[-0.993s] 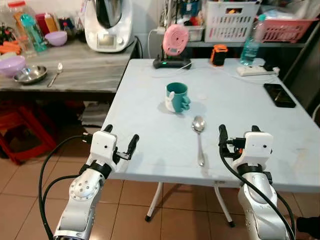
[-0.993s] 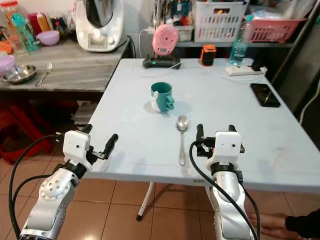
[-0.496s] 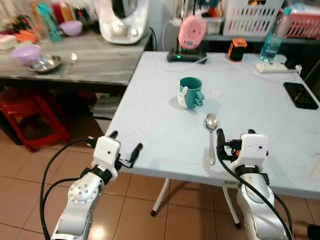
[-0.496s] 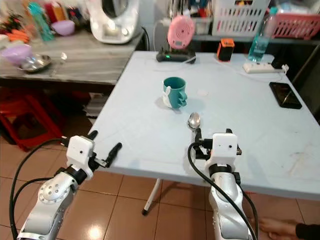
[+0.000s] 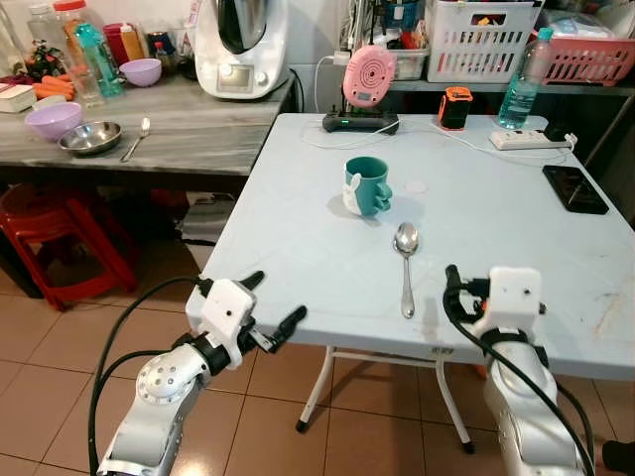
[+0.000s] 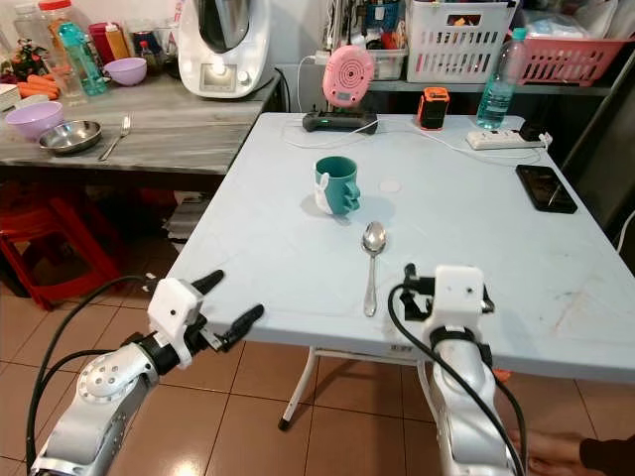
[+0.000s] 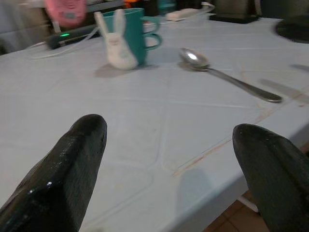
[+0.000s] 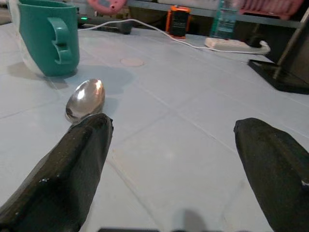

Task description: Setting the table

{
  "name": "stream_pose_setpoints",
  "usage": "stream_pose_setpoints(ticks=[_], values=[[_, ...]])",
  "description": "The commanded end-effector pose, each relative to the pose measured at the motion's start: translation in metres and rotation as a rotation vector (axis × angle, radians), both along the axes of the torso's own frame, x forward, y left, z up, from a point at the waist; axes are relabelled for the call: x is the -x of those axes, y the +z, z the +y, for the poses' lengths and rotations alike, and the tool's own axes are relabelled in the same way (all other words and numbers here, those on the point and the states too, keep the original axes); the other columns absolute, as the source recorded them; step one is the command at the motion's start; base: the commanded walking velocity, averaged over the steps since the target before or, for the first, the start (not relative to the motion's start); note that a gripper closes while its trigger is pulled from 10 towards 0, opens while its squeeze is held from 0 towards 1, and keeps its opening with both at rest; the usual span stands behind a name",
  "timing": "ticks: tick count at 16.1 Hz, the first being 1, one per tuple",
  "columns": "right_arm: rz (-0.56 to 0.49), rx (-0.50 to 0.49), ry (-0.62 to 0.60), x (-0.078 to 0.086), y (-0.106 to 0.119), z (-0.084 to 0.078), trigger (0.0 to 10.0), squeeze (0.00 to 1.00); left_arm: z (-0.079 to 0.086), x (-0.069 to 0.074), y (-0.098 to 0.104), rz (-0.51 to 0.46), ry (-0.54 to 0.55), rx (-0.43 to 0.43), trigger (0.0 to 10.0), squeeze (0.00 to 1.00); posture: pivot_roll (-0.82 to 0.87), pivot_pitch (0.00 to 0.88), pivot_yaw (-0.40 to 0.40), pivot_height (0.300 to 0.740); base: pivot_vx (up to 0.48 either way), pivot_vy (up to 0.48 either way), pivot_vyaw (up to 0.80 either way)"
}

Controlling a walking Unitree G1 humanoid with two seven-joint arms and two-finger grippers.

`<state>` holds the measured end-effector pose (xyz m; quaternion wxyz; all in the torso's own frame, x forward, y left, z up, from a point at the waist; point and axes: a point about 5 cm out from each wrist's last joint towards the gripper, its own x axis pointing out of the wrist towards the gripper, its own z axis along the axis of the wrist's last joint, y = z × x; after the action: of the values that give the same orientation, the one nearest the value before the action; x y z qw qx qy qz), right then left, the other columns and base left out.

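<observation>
Teal mug stands mid-table, contents hidden from me; spoon just beside it. My left gripper and right gripper gape wide, empty.

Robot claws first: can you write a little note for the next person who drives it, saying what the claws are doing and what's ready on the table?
Left claw: open, holding nothing, by the table's near left corner.
Right claw: open, holding nothing, over the near edge, just right of the spoon's handle.
Things: teal mug upright mid-table; spoon lying flat in front of it, bowl toward the mug.
Done: mug and spoon are on the table.
Left: on the side counter sit a metal bowl, a fork and a purple bowl, probably next to fetch.
</observation>
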<state>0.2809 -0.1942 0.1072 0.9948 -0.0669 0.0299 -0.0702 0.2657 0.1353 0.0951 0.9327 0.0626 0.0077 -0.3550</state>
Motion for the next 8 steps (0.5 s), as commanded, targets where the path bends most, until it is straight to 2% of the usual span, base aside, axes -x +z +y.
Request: stream_pose_setpoints(ticks=[1,4,8], values=[[0.024,-0.014,0.012,-0.006,0.001,-0.001,10.0,0.0,0.003,-0.003,0.003,0.0,-0.043,-0.031,10.0,0.0,-0.06,0.0,0.041,0.74,0.0,0.0,0.0],[0.071,-0.026,0.048,-0.016,0.001,0.001,10.0,0.0,0.006,-0.003,0.006,-0.002,-0.089,-0.05,10.0,0.0,-0.06,0.0,0.049,0.74,0.0,0.0,0.0],[0.139,-0.052,0.132,-0.035,0.0,0.018,10.0,0.0,0.009,-0.001,0.007,0.001,-0.134,-0.059,10.0,0.0,-0.07,0.006,0.048,0.74,0.0,0.0,0.0]])
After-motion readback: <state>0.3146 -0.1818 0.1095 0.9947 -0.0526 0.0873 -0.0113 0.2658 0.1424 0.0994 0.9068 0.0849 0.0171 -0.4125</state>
